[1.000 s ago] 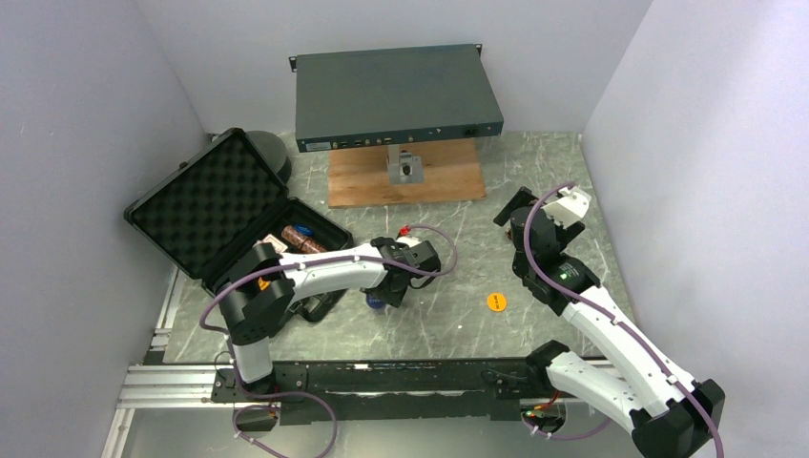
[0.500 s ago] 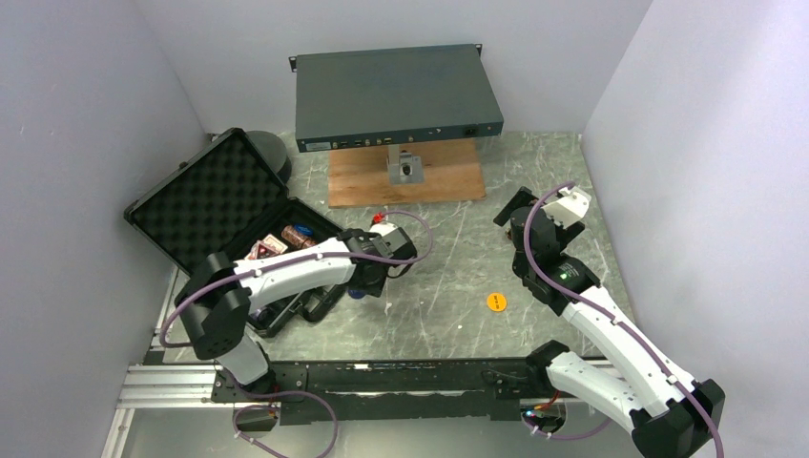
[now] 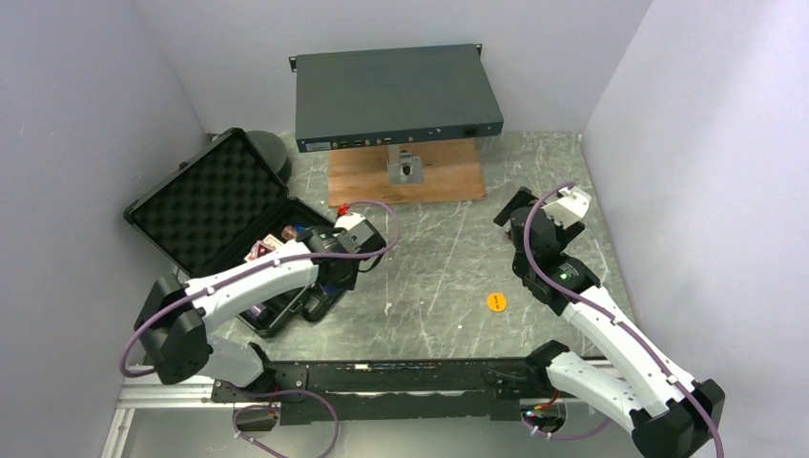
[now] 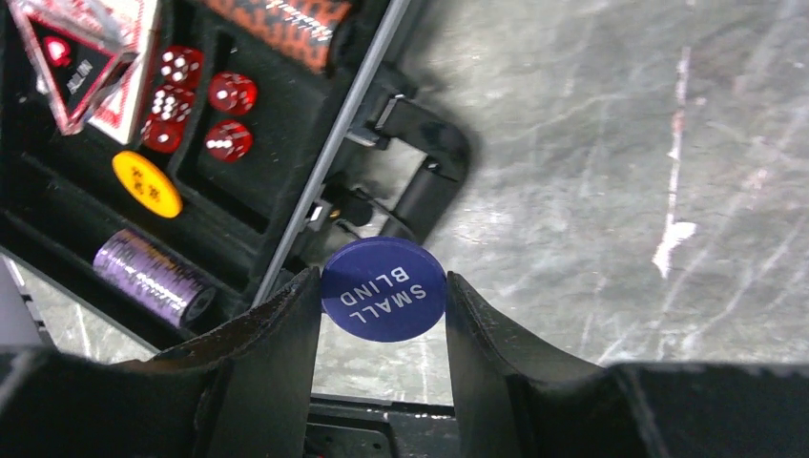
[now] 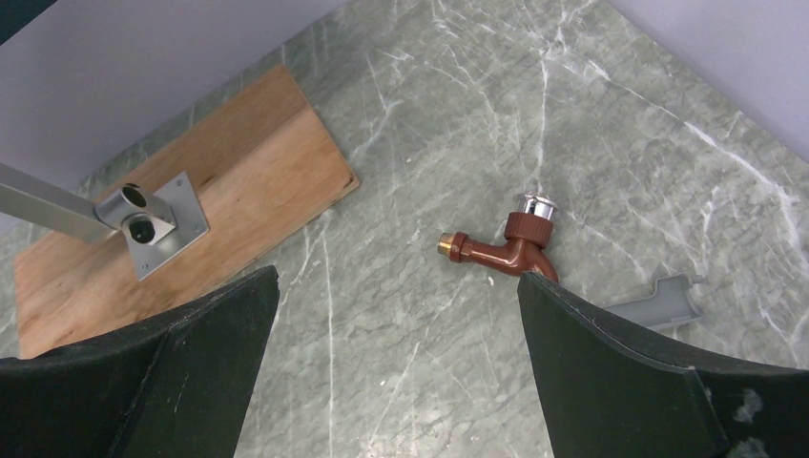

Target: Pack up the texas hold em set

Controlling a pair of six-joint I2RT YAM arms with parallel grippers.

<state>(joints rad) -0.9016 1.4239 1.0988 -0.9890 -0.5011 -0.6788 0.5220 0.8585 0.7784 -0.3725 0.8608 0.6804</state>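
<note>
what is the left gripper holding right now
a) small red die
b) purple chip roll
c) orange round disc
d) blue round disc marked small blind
d: the left wrist view shows the left gripper clamped on the blue round disc printed SMALL BLIND, one finger on each side of it.

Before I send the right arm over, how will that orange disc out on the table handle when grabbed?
The orange disc lies flat on the smooth table, so it will probably skid rather than lift. It looks thin, stiff and light, like the blue disc pinched in the left gripper. On edge it could roll.
</note>
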